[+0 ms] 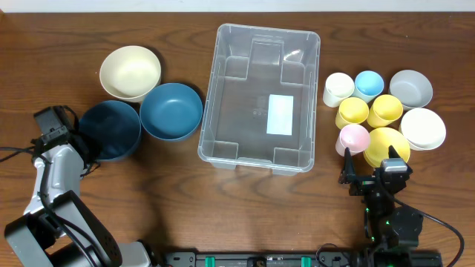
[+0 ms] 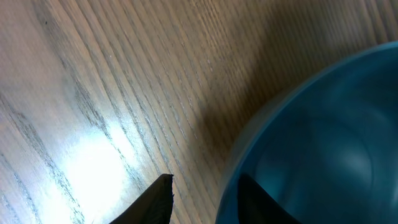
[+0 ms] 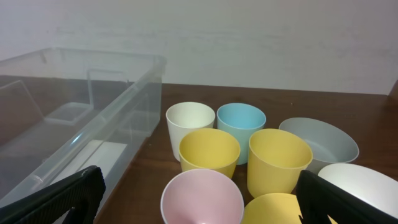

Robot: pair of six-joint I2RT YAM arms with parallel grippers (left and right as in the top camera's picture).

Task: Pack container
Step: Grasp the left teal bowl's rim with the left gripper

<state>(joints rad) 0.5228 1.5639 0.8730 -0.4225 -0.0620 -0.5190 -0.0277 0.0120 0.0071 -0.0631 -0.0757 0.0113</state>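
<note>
So the container [image 1: 237, 111] is sat empty mid-table. The left gripper [image 2: 205, 202] is spread across the rim of the dark blue bowl [image 1: 111, 130] at 9 o'clock, probably lined up for a pinch. The right gripper [image 3: 202, 208], spread wide, is parked behind the cups [image 3: 209, 149] at 4 o'clock.

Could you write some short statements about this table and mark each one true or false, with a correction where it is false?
1. The container holds no bowl or cup. True.
2. The pink cup stands left of the container. False: it stands on its right.
3. Three bowls lie left of the container. True: a cream bowl, a blue bowl and a dark blue bowl.
4. The right gripper holds a yellow cup. False: it is open and holds nothing.
5. The left gripper is open at the dark blue bowl's rim. True.
</note>
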